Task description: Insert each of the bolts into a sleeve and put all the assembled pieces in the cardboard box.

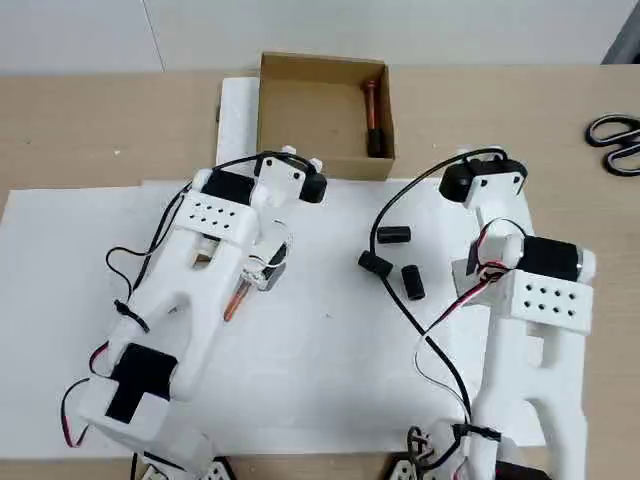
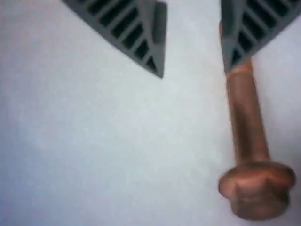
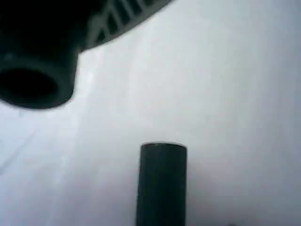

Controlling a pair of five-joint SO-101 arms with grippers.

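Note:
A copper bolt (image 2: 247, 127) lies on the white paper, its shank end under one finger of my left gripper (image 2: 194, 70), which is open and holds nothing. In the high view this bolt (image 1: 236, 300) sticks out just below the left gripper (image 1: 262, 268). My right gripper (image 3: 80, 47) is shut on a black sleeve (image 3: 33, 84) held off the paper, and another sleeve (image 3: 162, 183) lies ahead of it. Three loose sleeves (image 1: 392, 235) (image 1: 375, 263) (image 1: 412, 280) lie mid-table, left of the right arm (image 1: 480, 262). The cardboard box (image 1: 325, 62) holds one assembled piece (image 1: 373, 115).
White paper sheet (image 1: 330, 350) covers the table's middle. Scissors (image 1: 615, 140) lie at the far right edge. Black cables (image 1: 400, 300) from the right arm loop past the loose sleeves.

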